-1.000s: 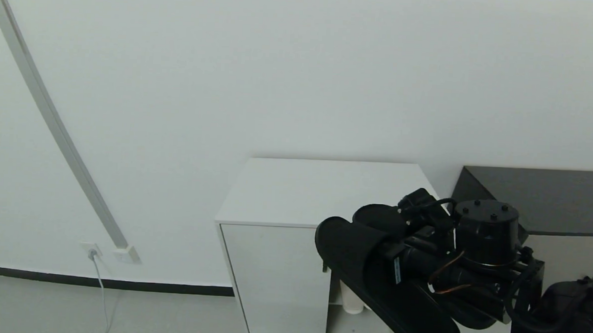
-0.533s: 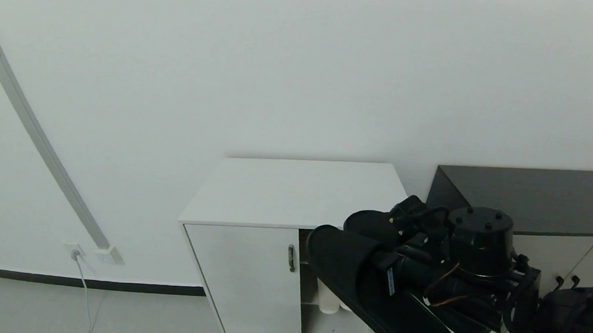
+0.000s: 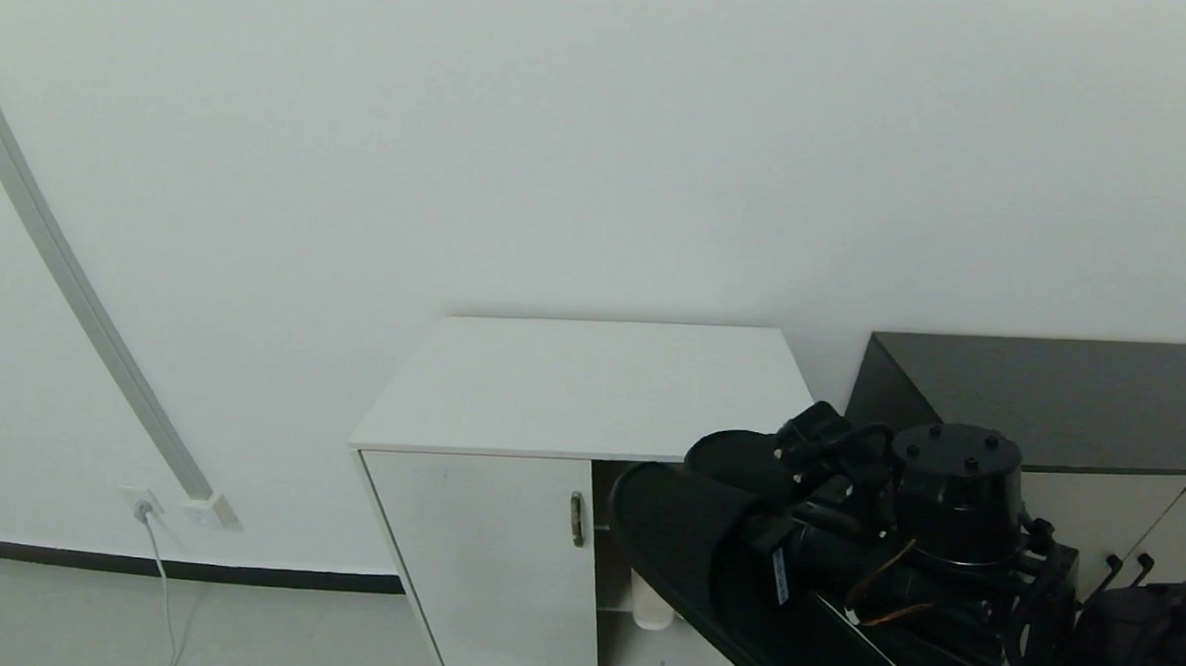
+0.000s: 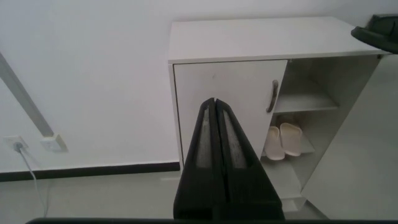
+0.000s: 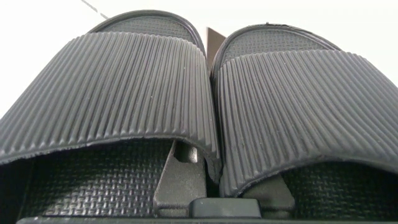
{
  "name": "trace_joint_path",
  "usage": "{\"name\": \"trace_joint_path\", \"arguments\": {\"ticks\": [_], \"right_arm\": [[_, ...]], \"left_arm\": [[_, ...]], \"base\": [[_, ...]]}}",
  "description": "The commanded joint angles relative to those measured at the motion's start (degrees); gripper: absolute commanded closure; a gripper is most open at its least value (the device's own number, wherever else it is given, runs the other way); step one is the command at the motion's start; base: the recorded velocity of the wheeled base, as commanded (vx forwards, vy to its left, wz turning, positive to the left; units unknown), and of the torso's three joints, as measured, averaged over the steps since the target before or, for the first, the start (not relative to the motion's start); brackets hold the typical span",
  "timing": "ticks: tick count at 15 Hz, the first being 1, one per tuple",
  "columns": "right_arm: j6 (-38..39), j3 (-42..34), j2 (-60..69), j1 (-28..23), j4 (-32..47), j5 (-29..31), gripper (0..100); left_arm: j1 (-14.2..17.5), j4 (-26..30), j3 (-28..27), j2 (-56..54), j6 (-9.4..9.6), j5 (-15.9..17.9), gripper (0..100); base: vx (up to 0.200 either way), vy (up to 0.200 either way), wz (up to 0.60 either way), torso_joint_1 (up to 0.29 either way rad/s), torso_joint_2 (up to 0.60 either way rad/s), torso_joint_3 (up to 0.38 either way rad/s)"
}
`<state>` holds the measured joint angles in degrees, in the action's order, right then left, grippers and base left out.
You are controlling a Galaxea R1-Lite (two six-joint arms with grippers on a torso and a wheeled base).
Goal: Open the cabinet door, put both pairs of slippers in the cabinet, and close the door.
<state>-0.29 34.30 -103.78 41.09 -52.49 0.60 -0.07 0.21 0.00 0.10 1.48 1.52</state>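
**Right end effector holds black slippers in front of the half-open white cabinet**

The left end effector point(image 4: 214, 106) is the black one with grey inner pads. Its two fingers are pressed flat together with nothing between them. It hangs in the air and points towards the white cabinet point(image 3: 581, 383), well apart from it.

On the far left of the white wall, a grey cable duct point(image 3: 75, 280) slants down to a white wall socket point(image 3: 140, 503). A thin cable point(image 3: 163, 595) drops from the socket to the floor.

The low, flat-topped white cabinet stands against the wall in the middle. Its left white door point(image 3: 483, 568) is shut and has a small dark upright handle point(image 3: 576, 518) at its inner edge. The right half of the cabinet is open. Inside is a white shelf point(image 4: 305, 102). Below the shelf, on the lower level, a pair of beige slippers point(image 4: 283, 140) lies side by side.

Just in front of the open half, the right end effector point(image 3: 805, 527) is clamped on a pair of black ribbed-strap rubber slippers point(image 3: 704, 538). The slippers are held together side by side, with their toes towards the cabinet opening. They are raised off the floor and tilted. In the right wrist view, the dark fingers point(image 5: 180, 180) reach in under the ribbed straps.

At the far right, a dark-topped cabinet point(image 3: 1051, 393) with pale fronts stands beside the white one.
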Motion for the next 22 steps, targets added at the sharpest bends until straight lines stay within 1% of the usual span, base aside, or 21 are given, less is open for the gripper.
{"name": "trace_joint_path", "arguments": {"ticks": [1,9,18,22], "right_arm": [[-0.06,-0.2,-0.11,0.04,-0.07,0.02,100],[-0.15,-0.38,-0.2,1.09,0.11,0.11,100],[-0.15,-0.82,-0.72,1.8,0.02,0.11,100],[-0.15,-1.35,-0.81,1.88,0.02,0.11,100]], "left_arm": [[-0.01,-0.03,0.0,-0.01,0.02,-0.03,100],[-0.01,-0.03,0.0,-0.01,0.02,0.06,100],[-0.01,-0.03,0.0,-0.01,0.02,0.06,100],[-0.01,-0.03,0.0,-0.01,0.02,0.15,100]], "base": [[0.0,0.0,0.0,0.0,0.0,0.0],[0.0,0.0,0.0,-0.019,0.04,0.023],[0.0,0.0,0.0,-0.162,0.37,0.204],[0.0,0.0,0.0,-0.217,0.52,0.298]]}}
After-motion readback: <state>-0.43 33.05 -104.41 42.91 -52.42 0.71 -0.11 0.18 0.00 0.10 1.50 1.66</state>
